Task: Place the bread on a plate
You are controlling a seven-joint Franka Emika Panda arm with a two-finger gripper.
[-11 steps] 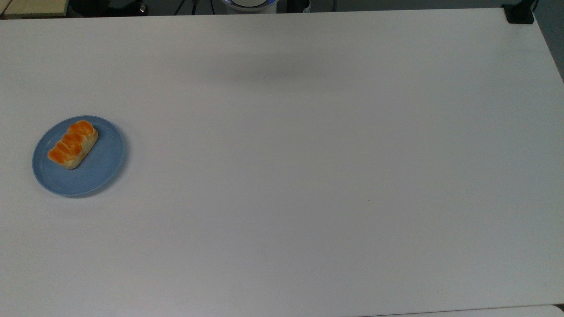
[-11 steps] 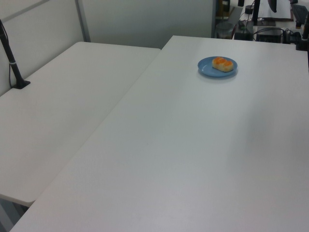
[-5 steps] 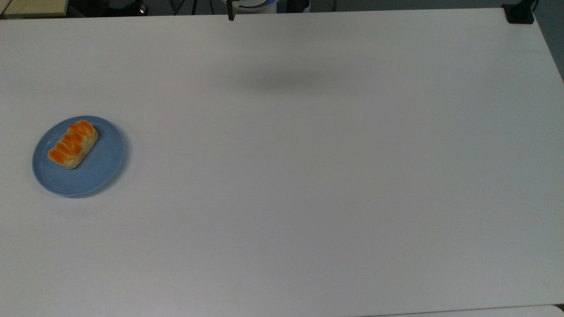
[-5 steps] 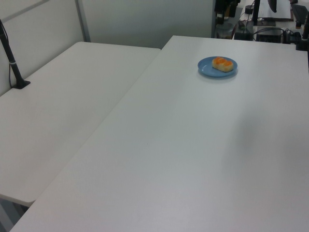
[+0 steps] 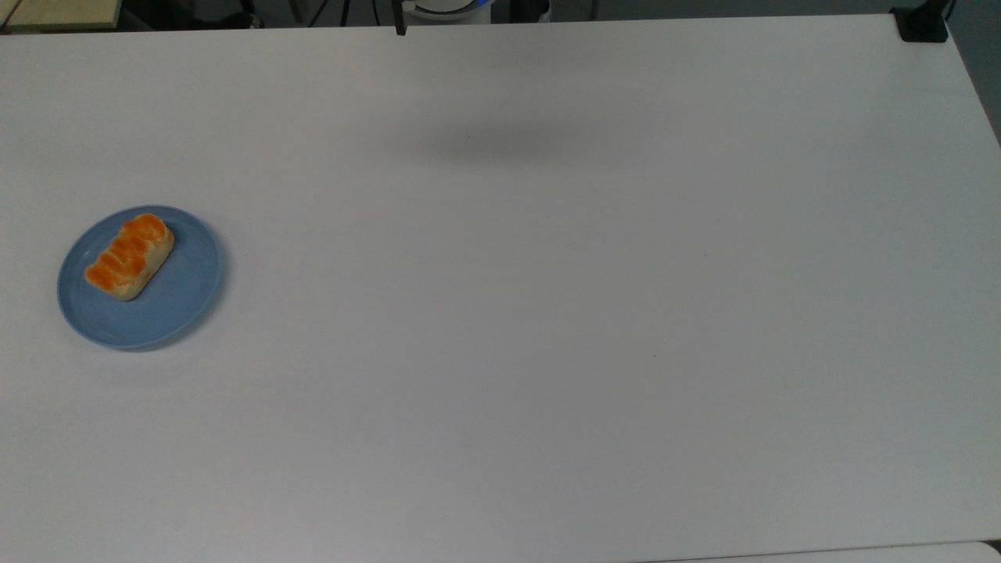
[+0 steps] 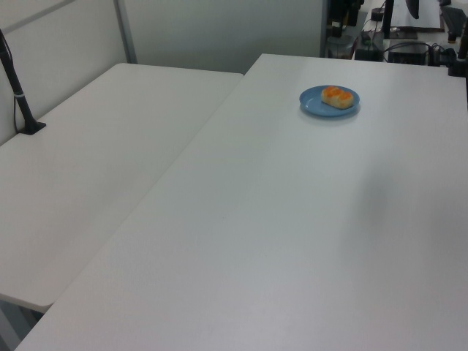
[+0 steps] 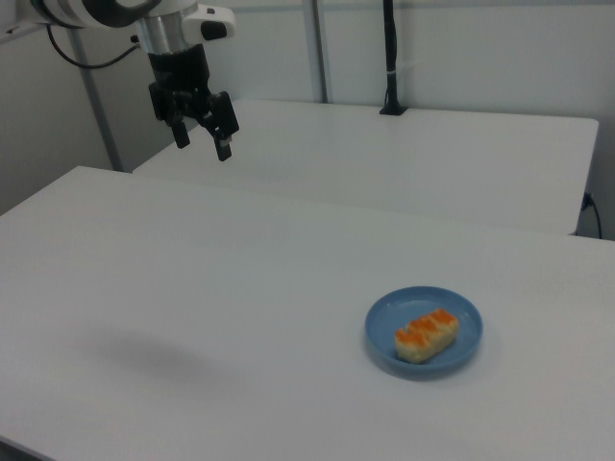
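The bread (image 5: 129,256) lies on the light-blue plate (image 5: 176,305) near the top view's left edge, towards the plate's upper left. Both also show far up the table in the left view, bread (image 6: 337,96) on plate (image 6: 314,106), and low on the right view's right, bread (image 7: 426,334) on plate (image 7: 394,312). In the right view my gripper (image 7: 202,146) hangs high above the table's far left side, a long way from the plate. It is open, with nothing between its fingers. One dark fingertip (image 5: 400,28) pokes in at the top view's upper edge.
A second white table (image 6: 110,146) adjoins this one, carrying a black clamped post (image 6: 18,99); the same post (image 7: 389,58) stands upright in the right view. A black clamp (image 5: 923,23) sits on the top view's upper right corner. A soft shadow (image 5: 500,145) lies on the table.
A fingertip has come into the top view's upper edge and drifted slightly left. The shadow on the table has darkened. Bread and plate have not moved.
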